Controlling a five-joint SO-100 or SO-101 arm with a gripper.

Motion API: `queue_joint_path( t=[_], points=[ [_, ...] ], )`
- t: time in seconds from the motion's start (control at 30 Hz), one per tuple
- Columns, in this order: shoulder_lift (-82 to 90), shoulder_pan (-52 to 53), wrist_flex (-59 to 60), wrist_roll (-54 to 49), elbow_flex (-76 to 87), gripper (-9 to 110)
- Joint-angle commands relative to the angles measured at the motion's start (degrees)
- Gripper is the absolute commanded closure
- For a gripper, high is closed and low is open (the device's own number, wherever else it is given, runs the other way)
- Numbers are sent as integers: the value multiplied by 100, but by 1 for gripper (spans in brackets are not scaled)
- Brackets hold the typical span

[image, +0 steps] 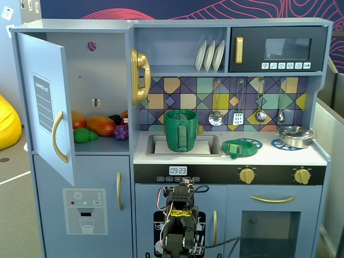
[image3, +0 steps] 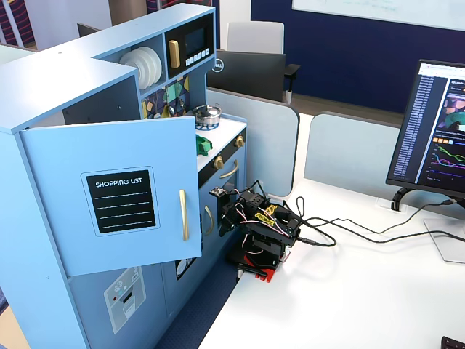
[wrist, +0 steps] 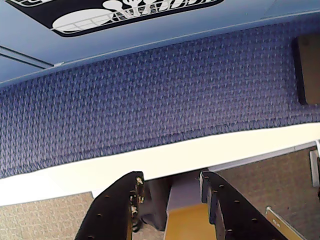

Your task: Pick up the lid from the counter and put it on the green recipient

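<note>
An office desk stood against a blue toy kitchen. The end effector (wrist: 170,187) hung low and empty, fingers apart, far below the worktop (image: 279,156). It should rise and grip the lid (image: 239,148) by its knob. Only a fixed view showed lid and green recipient (image: 181,130) in the sink; the wrist view saw neither.

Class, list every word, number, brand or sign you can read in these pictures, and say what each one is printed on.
"SHOPPING LIST" – black panel on the open blue door.
"09:23" – clock display on the toy kitchen's front.
"DELL" – back of the dark monitor, only just readable.
Too small or blurred: microwave buttons, buttons under the clock, ice dispenser panel, the lit computer screen.
</note>
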Motion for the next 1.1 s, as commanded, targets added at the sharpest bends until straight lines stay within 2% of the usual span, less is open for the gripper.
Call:
queue_joint_path(
  t=[0.0, 0.43, 0.5, 0.6, 0.73, 0.93, 0.97, 1.07],
  points=[
    [-35, 70, 1046, -97, -18, 101],
    [-35, -26, 967, 44, -26, 101],
    [-44, 88, 457, -26, -211, 101],
    [-378, 229, -510, 519, -1292, 101],
    [-1477, 1116, -2206, -360, -2874, 101],
    [-2329, 2153, -3797, -563, -4271, 101],
    [-2364, 2268, -4069, -624, -4298, 99],
    [-2373, 2593, -4983, -475, -4104, 83]
  ],
)
